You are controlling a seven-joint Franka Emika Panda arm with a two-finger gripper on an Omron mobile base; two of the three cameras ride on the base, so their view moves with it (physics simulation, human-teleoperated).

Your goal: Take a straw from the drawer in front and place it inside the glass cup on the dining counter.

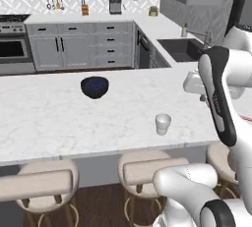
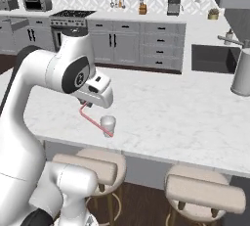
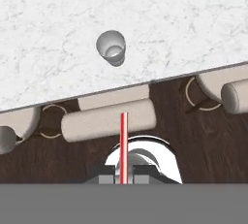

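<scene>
We see the pincer (image 3: 123, 174) closed narrow on the thin reddish-pink tube straw (image 3: 124, 145), which runs straight out from between the two dark finger tips in the hand view. In the right base view the straw (image 2: 96, 121) slants down from the pincer (image 2: 84, 105) toward the small translucent whitish glass cup (image 2: 108, 124), and its low end lies across the cup's side. The cup (image 1: 163, 123) stands upright near the front edge of the broad white marble table (image 1: 49, 118), well apart from the dark blue round bowl (image 1: 94, 86), with beige padded stools (image 3: 109, 120) below that edge.
</scene>
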